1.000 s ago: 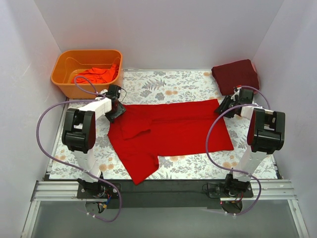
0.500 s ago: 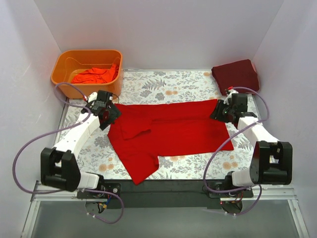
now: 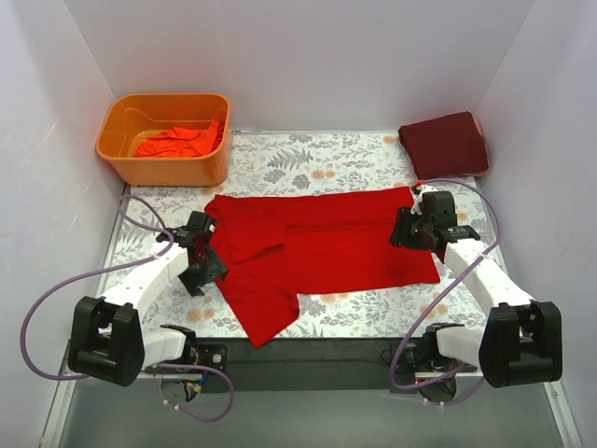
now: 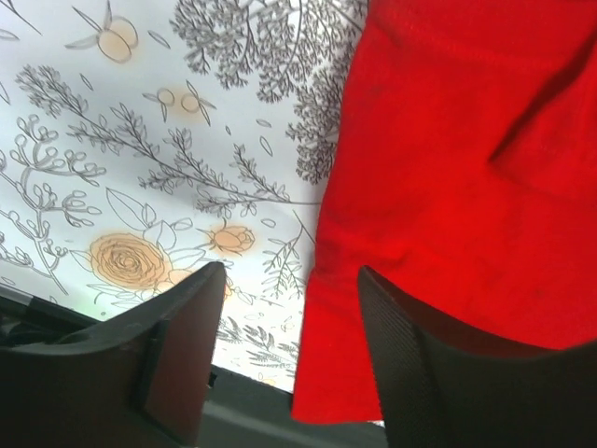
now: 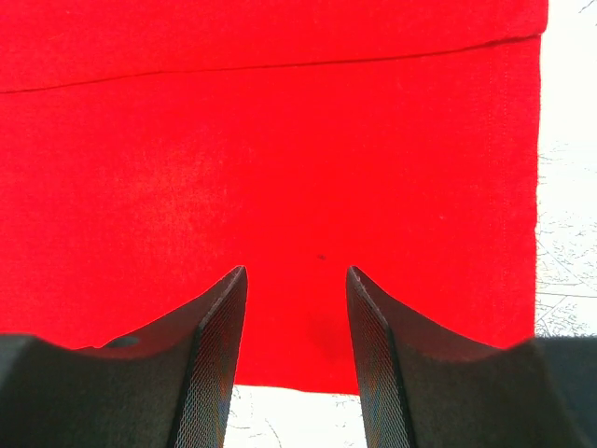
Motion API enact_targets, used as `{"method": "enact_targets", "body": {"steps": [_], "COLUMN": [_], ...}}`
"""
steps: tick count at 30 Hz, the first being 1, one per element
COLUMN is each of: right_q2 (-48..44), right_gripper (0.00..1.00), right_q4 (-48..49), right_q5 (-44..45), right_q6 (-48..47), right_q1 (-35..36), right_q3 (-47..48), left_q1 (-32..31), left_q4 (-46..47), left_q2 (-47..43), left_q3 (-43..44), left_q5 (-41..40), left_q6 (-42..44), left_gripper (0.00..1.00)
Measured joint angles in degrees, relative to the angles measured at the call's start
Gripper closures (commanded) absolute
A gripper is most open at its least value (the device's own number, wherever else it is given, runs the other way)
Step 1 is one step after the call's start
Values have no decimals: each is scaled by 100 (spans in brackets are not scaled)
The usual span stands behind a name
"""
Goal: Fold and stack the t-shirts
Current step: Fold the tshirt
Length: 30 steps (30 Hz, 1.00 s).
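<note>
A bright red t-shirt point(image 3: 317, 247) lies spread on the floral mat, one sleeve hanging toward the near edge. It also shows in the left wrist view point(image 4: 466, 187) and the right wrist view point(image 5: 280, 159). My left gripper point(image 3: 213, 266) is open and empty, low at the shirt's left edge. My right gripper point(image 3: 401, 233) is open and empty, low over the shirt's right hem. A folded dark maroon t-shirt point(image 3: 444, 142) sits at the back right. An orange-red t-shirt point(image 3: 177, 142) lies crumpled in the tub.
The orange plastic tub point(image 3: 140, 163) stands at the back left. The floral mat point(image 3: 317, 163) covers the table. White walls close in the left, back and right sides. A dark rail runs along the near edge point(image 3: 308, 350).
Both arms have drawn back and risen a little. My left gripper moved toward the near side along the shirt's left edge. My right gripper moved nearer and inward onto the right hem.
</note>
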Motion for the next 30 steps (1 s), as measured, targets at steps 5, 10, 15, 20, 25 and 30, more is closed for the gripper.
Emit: {"method": "enact_targets", "body": {"steps": [5, 10, 15, 20, 25, 30], "right_q2": [-96, -96, -96, -96, -96, -96], "right_gripper": [46, 46, 46, 46, 46, 47], "right_q4": [-22, -9, 44, 28, 92, 131], "right_q5": [17, -70, -177, -291, -369, -433], "right_q6": [-55, -118, -142, -153, -160, -160], "right_q1": [0, 0, 0, 0, 0, 0], "right_q3": [-81, -98, -260, -374, -415, -457], "left_q1": [-81, -118, -170, -181, -181, -184], "left_q4": [7, 120, 306, 422, 579, 660], "left_q2": [-48, 4, 234, 267, 260, 330], "left_q3": [-63, -199, -236, -304, -313, -400], "left_q5": [142, 195, 190, 190, 192, 192], "left_q6": [-50, -129, -181, -219, -221, -243], "left_gripper": [54, 59, 60, 61, 60, 61]}}
